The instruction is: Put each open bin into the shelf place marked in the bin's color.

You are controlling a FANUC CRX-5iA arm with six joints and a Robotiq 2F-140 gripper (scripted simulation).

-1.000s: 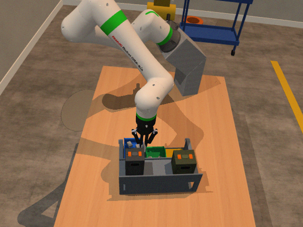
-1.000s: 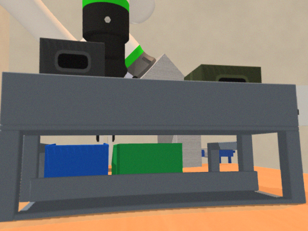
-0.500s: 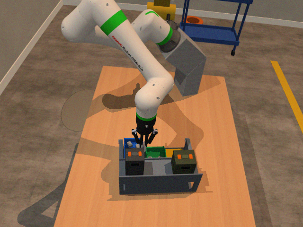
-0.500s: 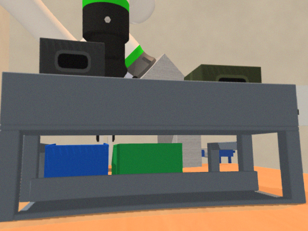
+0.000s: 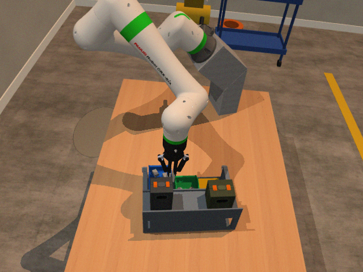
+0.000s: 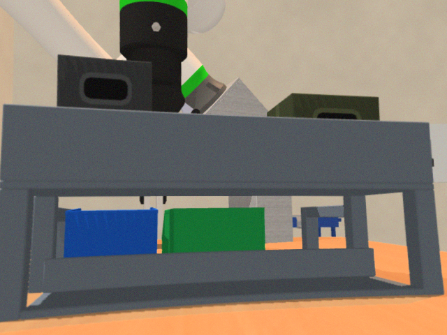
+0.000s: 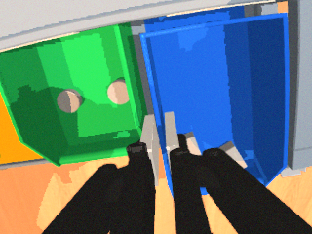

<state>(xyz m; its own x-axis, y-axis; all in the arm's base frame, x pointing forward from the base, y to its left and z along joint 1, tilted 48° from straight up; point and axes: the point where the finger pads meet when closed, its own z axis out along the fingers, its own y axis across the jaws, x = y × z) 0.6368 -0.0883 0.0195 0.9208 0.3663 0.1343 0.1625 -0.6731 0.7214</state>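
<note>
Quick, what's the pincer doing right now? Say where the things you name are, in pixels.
Pincer [image 5: 171, 174] [image 6: 153, 202] [image 7: 161, 128]: nearly closed, blue bin [image 5: 159, 168] [image 6: 110, 232] [image 7: 195, 73] wall between its tips; whether it's gripping, I can't tell.

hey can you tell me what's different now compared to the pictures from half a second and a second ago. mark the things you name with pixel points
Nothing has visibly moved, and nothing was taken hold of or let go. The gripper [image 5: 172, 174] [image 7: 161, 128], the blue bin [image 5: 155, 172] [image 6: 111, 232] [image 7: 195, 73] and the green bin [image 5: 186, 182] [image 6: 216, 229] [image 7: 93, 63] are as they were, as are the two lidded boxes on the upper shelf.
</note>
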